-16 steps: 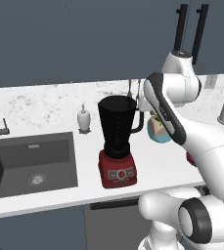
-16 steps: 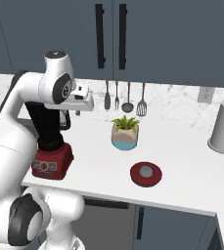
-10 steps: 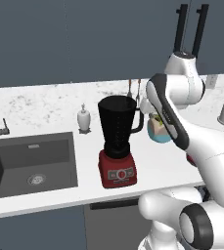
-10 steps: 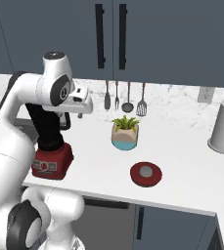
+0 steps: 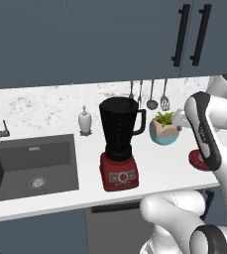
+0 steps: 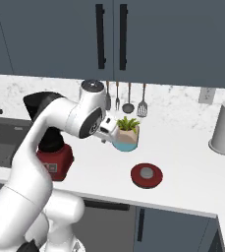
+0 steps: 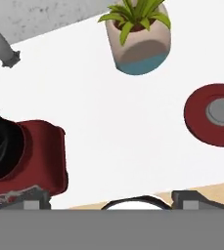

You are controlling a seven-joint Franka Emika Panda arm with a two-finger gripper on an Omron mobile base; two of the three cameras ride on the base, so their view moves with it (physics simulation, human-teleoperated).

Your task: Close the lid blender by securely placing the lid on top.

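Claw is open in the hand view. From the left base, the blender (image 5: 119, 144) stands open-topped, the lid (image 5: 195, 159) well right of it. From the right base, the lid (image 6: 146, 175) lies flat, right of the blender (image 6: 52, 147). From the hand, the lid (image 7: 216, 114) lies apart from the blender (image 7: 20, 158), below a plant (image 7: 139, 38).

I see lid (image 6: 146, 175): red, grey centre. Blender (image 5: 119, 144): red base, black jar. Plant pot (image 7: 141, 49): beige over blue. Table (image 6: 182, 162): white; speckled backsplash.
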